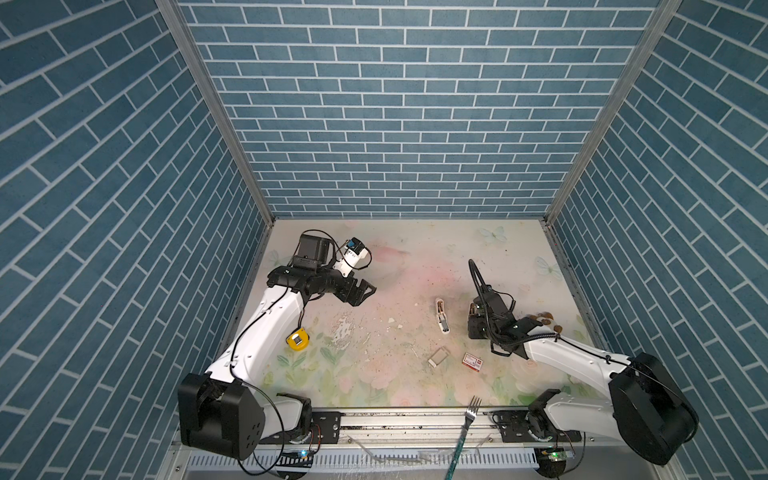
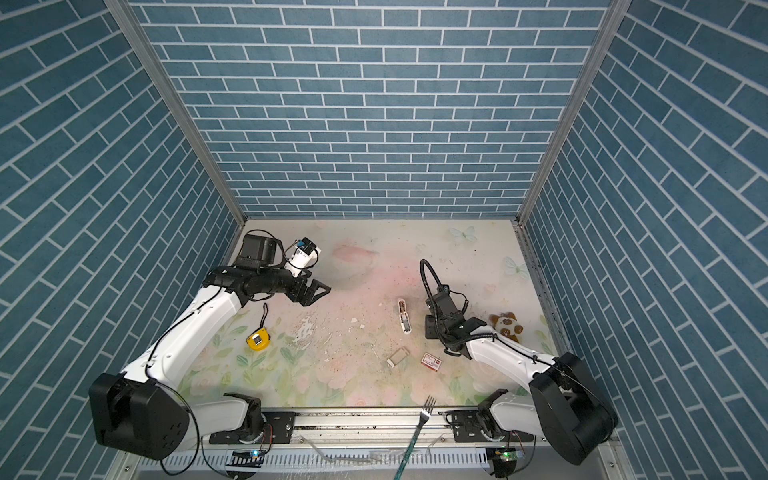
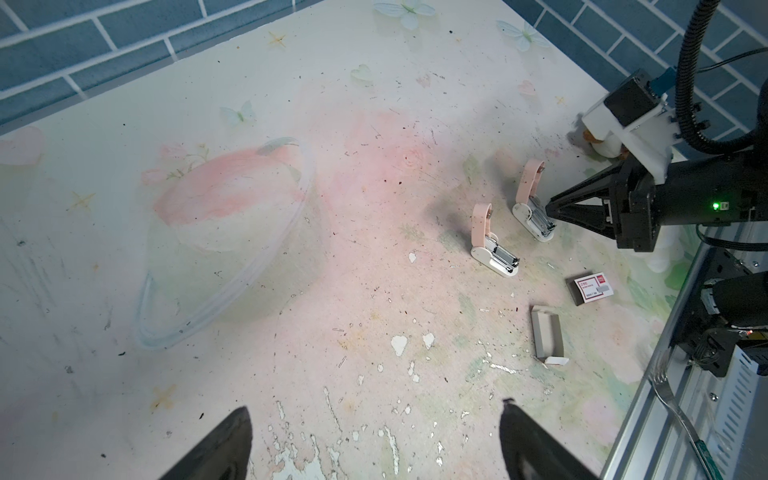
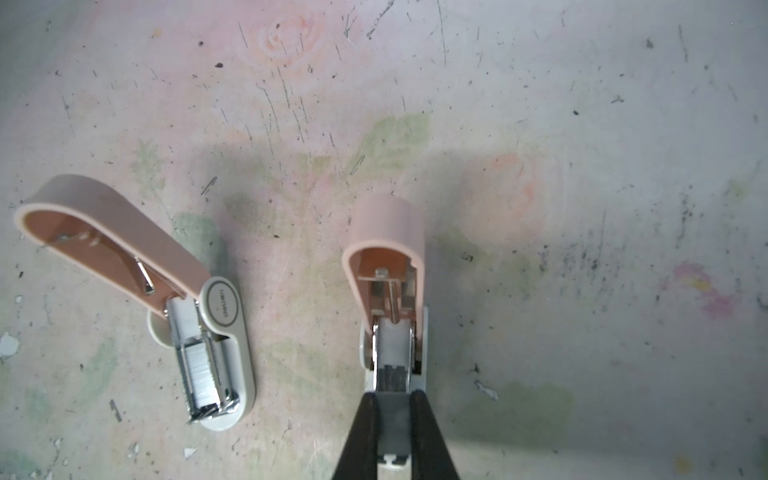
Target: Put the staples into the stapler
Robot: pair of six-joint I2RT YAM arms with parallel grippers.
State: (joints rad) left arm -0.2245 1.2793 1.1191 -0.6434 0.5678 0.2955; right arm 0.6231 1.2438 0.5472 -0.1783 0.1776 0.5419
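Note:
Two small staplers stand on the table with their pink lids flipped up. My right gripper [image 4: 392, 397] is level with the front of one stapler [image 4: 388, 291] and is shut on a grey strip of staples [image 4: 392, 419] aimed into its open channel. In the left wrist view the gripper's tip [image 3: 550, 208] touches that stapler [image 3: 532, 203]. The other stapler [image 4: 212, 332] [image 1: 441, 316] stands beside it with staples in its channel. A pale tray [image 1: 439, 356] and the white-and-red box [image 1: 473, 362] lie nearer the front. My left gripper [image 3: 376, 411] [image 1: 368, 291] hangs open over the back left, holding nothing.
A yellow tape measure [image 1: 298, 340] lies by the left arm. A panda toy [image 2: 505, 324] sits behind the right arm near the right wall. A fork [image 1: 467, 419] rests on the front rail. Loose staples and paint chips dot the tabletop [image 3: 374, 291].

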